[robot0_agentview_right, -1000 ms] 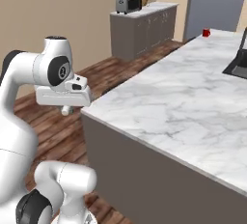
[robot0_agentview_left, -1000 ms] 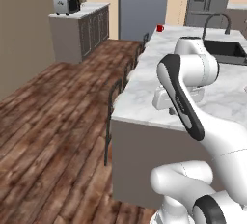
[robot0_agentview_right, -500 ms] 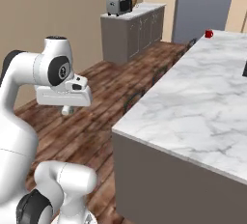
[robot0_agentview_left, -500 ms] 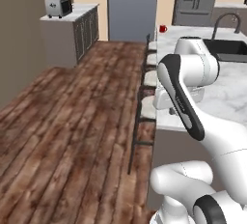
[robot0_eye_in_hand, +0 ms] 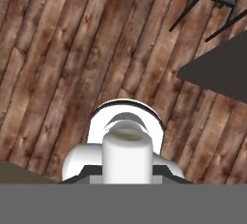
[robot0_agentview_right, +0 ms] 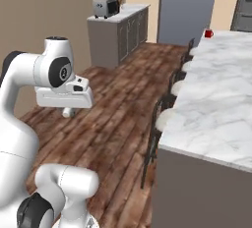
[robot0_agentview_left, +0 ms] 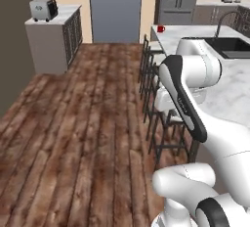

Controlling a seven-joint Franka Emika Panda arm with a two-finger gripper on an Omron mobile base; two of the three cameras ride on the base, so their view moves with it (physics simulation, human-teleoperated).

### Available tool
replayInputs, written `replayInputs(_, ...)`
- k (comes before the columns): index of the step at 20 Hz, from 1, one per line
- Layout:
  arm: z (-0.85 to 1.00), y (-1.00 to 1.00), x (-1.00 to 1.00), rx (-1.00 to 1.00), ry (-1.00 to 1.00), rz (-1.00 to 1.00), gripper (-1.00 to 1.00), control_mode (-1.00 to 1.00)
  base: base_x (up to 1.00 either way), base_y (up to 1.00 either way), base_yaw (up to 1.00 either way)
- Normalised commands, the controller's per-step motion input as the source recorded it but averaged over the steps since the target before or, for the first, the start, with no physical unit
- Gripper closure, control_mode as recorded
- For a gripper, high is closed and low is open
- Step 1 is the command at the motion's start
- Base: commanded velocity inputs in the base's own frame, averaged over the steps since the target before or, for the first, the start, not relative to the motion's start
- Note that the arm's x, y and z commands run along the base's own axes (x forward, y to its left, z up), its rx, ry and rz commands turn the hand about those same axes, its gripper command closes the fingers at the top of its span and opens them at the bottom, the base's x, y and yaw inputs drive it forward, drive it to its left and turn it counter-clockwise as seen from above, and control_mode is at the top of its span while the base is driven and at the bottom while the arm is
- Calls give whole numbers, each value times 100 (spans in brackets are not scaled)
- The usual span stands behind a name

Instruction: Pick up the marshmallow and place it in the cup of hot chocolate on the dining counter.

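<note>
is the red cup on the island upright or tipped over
Upright: the cup of hot chocolate stands on its base at the far corner of the dining counter. Contents too small to tell.

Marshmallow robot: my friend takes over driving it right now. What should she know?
Gripper: tucked close to the arm, over the wooden floor, apart from the dining counter. Open or shut cannot be told.
Cup of hot chocolate: upright at the far end of the counter.
Marshmallow: too small to make out from here.
Done: nothing on the counter touched yet.
Left: get to the counter, find and grasp the marshmallow, drop it in the cup.
</note>
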Motion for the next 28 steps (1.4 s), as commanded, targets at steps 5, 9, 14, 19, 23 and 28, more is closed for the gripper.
replayInputs(5, 0, 0, 0, 0, 0, 0, 100, 100, 46, 100, -41)
replayInputs(9, 0, 0, 0, 0, 0, 0, 100, 100, 52, 100, -43)
replayInputs(14, 0, 0, 0, 0, 0, 0, 100, 100, 58, 100, -44)
replayInputs(19, 0, 0, 0, 0, 0, 0, 100, 100, 78, 100, -43)
replayInputs(23, 0, 0, 0, 0, 0, 0, 100, 100, 100, 100, -39)
replayInputs(28, 0, 0, 0, 0, 0, 0, 100, 100, 99, 100, -38)
